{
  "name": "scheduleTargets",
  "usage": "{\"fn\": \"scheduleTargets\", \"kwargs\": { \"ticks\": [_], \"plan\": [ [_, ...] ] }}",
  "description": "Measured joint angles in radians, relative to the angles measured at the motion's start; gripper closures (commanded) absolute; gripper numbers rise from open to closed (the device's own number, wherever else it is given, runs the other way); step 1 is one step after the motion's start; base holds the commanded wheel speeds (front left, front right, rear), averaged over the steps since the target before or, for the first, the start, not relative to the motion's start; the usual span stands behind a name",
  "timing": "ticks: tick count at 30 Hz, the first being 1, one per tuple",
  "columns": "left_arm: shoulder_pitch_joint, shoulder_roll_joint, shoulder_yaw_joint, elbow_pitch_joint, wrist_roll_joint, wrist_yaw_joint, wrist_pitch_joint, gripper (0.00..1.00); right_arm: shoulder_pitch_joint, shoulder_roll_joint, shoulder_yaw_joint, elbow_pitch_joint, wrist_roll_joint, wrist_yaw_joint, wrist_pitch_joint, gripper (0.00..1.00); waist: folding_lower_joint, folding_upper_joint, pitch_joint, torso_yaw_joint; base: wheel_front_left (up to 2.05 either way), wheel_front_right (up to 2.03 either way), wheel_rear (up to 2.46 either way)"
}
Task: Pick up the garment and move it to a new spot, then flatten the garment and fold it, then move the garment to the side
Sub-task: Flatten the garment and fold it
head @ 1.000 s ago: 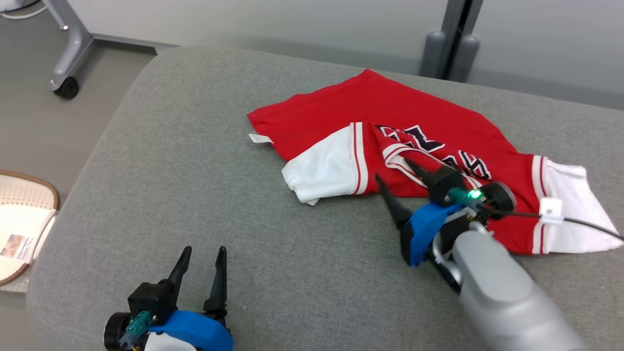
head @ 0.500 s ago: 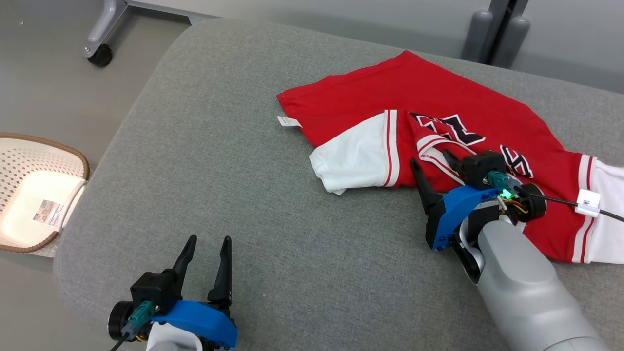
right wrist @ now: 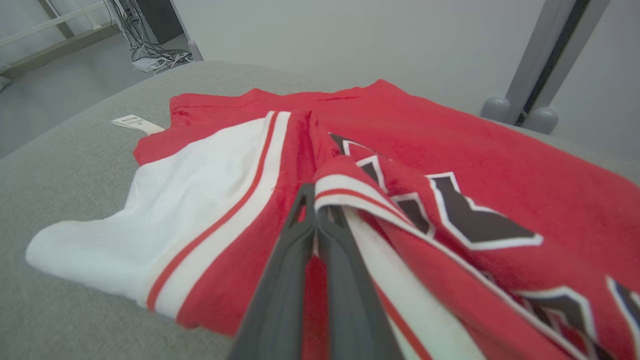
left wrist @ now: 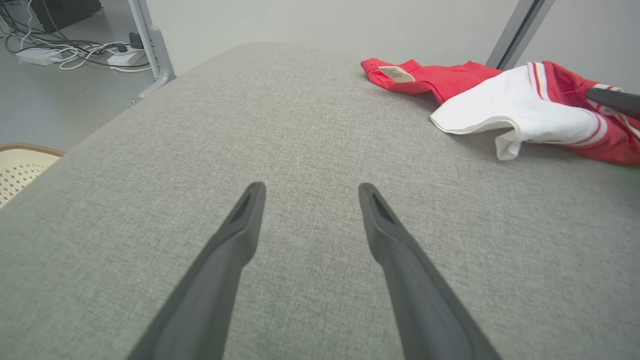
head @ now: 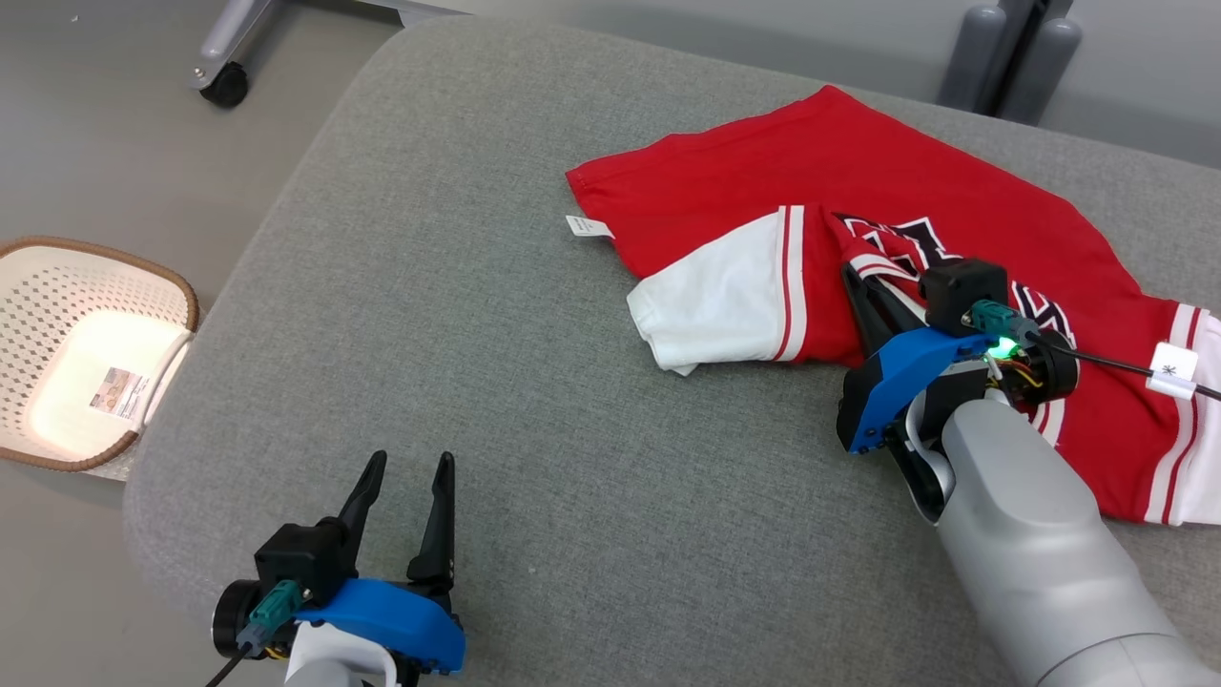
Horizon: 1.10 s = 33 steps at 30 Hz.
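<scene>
Grey cushion (head: 534,382) fills my working area, with one perforated basket (head: 95,250) on the floor off its left edge. Nearest me, the left gripper (head: 410,460) hangs over bare cushion with its fingers spread apart, grasping nothing. Further out on my right side, the right gripper (head: 852,277) has its fingers pinched together on a striped fold of the garment (head: 763,181) (the wrist view shows the red-and-white trim draped over the tips). That one garment, a red jersey with white sleeves and one white tag (head: 587,227), lies rumpled on the far right part of the cushion. I judge the task barely started: the grasp looks made, but the cloth is not lifted. Moving, flattening, folding and setting it aside all remain. My count is two grippers, one garment, one basket, and two grey posts (head: 1011,57) beyond the far edge.
</scene>
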Motion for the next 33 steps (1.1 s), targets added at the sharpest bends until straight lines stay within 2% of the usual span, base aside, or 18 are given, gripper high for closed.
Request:
{"fn": "scheduleTargets", "kwargs": {
  "ticks": [4,7,16,21,23,29,33],
  "plan": [
    [0.007,0.002,0.017,-0.001,0.000,0.000,0.000,0.00,0.007,0.000,-0.009,-0.070,0.010,0.000,0.000,1.00,0.0001,0.0000,-0.003,-0.021,0.00,0.00,0.00],
    [0.017,0.002,0.027,-0.006,0.001,0.000,0.000,0.00,0.036,-0.001,0.000,-0.184,0.036,0.000,-0.001,1.00,0.0000,0.0000,-0.010,-0.054,0.00,0.00,0.00],
    [0.043,0.007,0.050,-0.040,0.037,0.000,0.000,0.00,0.249,-0.015,-0.014,-0.547,0.005,0.000,-0.001,1.00,-0.0002,-0.0002,-0.060,-0.216,0.00,0.00,0.00],
    [0.061,0.002,0.063,-0.043,0.048,0.000,0.000,0.00,0.408,-0.094,0.010,-0.703,0.066,0.000,-0.001,1.00,-0.0002,-0.0003,-0.102,-0.308,0.00,0.00,0.00],
    [0.065,-0.001,0.068,-0.044,0.053,0.000,0.000,0.00,0.474,-0.148,0.026,-0.743,0.081,0.000,-0.001,1.00,-0.0002,-0.0002,-0.120,-0.340,0.00,0.00,0.00],
    [0.078,-0.008,0.082,-0.044,0.061,0.000,0.000,0.00,0.620,-0.271,-0.035,-0.824,0.122,0.000,0.024,1.00,-0.0003,-0.0003,-0.155,-0.419,0.00,0.00,0.00],
    [0.079,-0.009,0.082,-0.043,0.063,0.000,0.000,0.00,0.671,-0.320,-0.062,-0.856,0.121,0.000,0.056,1.00,-0.0002,-0.0003,-0.162,-0.449,0.00,0.00,0.00]
  ]
}}
